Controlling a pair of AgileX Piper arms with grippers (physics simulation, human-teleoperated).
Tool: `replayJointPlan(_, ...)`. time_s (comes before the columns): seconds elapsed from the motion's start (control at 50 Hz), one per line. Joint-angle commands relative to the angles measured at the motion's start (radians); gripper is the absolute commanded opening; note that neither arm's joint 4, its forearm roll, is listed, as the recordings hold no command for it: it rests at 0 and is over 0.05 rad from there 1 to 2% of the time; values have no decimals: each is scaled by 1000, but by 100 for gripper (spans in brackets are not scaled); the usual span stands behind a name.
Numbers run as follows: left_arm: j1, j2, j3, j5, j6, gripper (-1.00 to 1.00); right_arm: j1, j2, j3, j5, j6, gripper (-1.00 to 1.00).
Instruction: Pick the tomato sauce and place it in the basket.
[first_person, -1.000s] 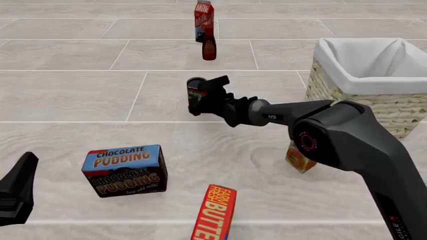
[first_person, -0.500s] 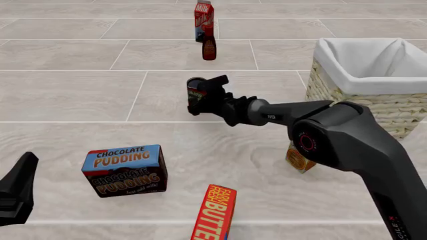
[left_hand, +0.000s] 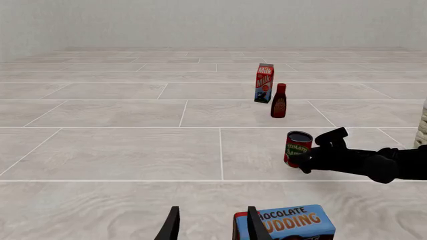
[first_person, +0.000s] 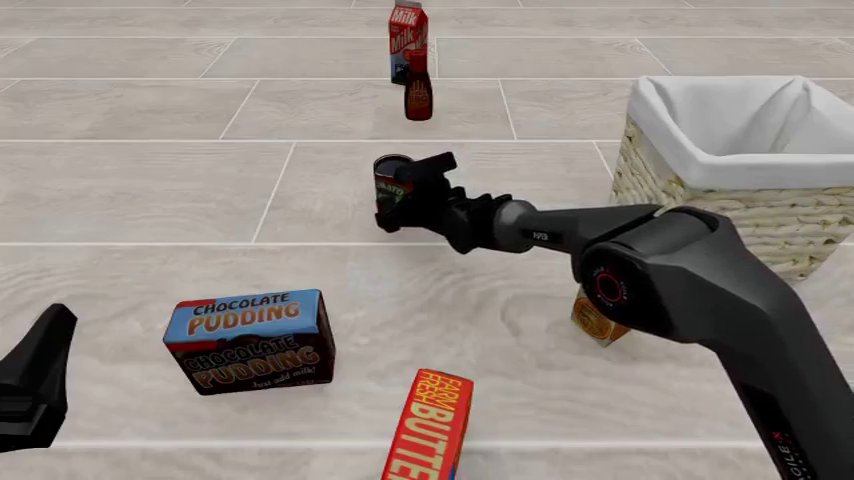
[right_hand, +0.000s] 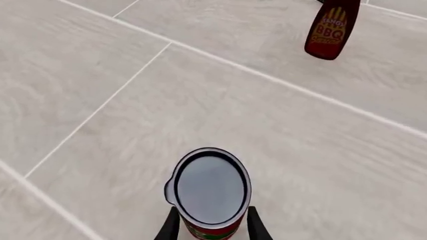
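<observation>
1. Front view: the right gripper (first_person: 400, 192) reaches far and left across the tiled table (first_person: 160, 190), its fingers closed around the tomato sauce (first_person: 388, 188), which stands upright mid-table. The basket (first_person: 747, 215) sits to the right, well apart from the can. Nearer, a box reads "CHOCOLATE PUDDING" (first_person: 250, 340) and a red carton reads "FARM FRESH BUTTER" (first_person: 429, 425). At the far edge stand a milk carton (first_person: 407, 32) and a dark BBQ bottle (first_person: 418, 96). The left gripper (first_person: 34, 385) shows only as a dark shape at the near left; its opening cannot be told here.
2. Left wrist view: the left gripper's (left_hand: 212, 226) fingers stand apart, holding nothing. The can's label reads "TOMATO".
3. Right wrist view: both fingers (right_hand: 170, 227) flank the can's sides. The bottle's label reads "BBQ".
</observation>
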Motion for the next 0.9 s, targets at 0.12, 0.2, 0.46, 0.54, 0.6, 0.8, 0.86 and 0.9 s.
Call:
replayJointPlan(0.12,0,0,0,0,0,100,1,13,-24,13,1,100)
replayJointPlan(0.2,0,0,0,0,0,100,1,19,-33,18,1,100)
replayJointPlan(0.46,0,0,0,0,0,100,3,34,-55,27,2,100)
replayJointPlan(0.54,0,0,0,0,0,100,3,34,-57,28,2,100)
replayJointPlan(0.6,0,0,0,0,0,100,3,36,-59,29,3,100)
replayJointPlan(0.8,0,0,0,0,0,100,14,39,-58,27,2,100)
replayJointPlan(0.86,0,0,0,0,0,100,10,35,-48,17,-14,100)
replayJointPlan(0.9,0,0,0,0,0,100,13,31,-43,17,-20,-100)
